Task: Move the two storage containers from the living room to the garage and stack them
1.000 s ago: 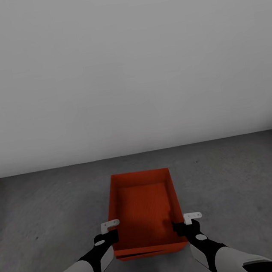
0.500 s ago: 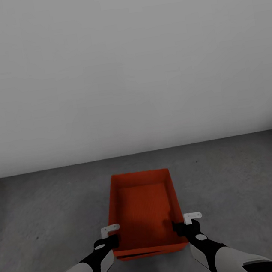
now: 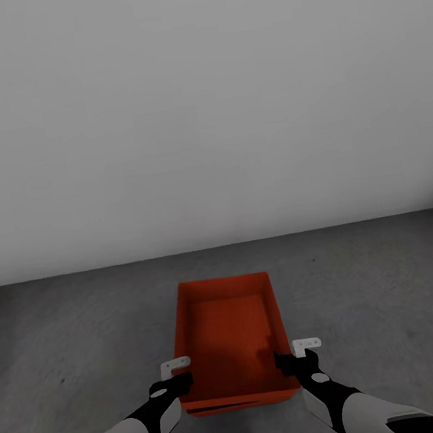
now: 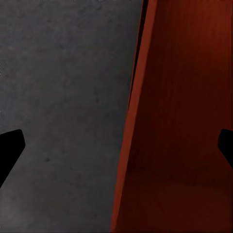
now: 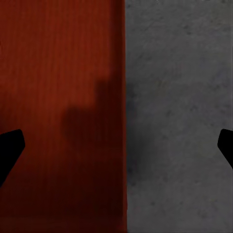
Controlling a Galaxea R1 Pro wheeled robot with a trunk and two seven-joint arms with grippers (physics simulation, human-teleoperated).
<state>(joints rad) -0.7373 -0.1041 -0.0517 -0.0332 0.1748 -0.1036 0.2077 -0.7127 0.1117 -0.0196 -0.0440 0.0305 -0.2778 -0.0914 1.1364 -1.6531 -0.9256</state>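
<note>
Here the storage container [image 3: 230, 338], an orange-red rectangular bin with its open top upward, sits low in the head view on the dark grey concrete floor [image 3: 378, 290] of the garage. Its long axis runs from near to far, with one short wall toward the robot and the other toward the plain white wall [image 3: 201, 108]. At the near short wall a second orange edge shows just below the rim; whether this is a second bin underneath cannot be told.

The left claw [image 3: 176, 379] stands at the near left corner of the container, beside the left long wall. In the left wrist view its two dark fingertips [image 4: 9, 150] are spread wide apart, one over the floor [image 4: 63, 97] and one over the bin interior [image 4: 184, 121], so the wall lies between them without contact: this claw is open.

The right claw [image 3: 297, 360] stands at the near right corner. In the right wrist view its fingertips [image 5: 9, 148] are likewise wide apart, straddling the right long wall [image 5: 121, 97], with grey floor [image 5: 179, 97] on the outer side; it grips nothing.
</note>
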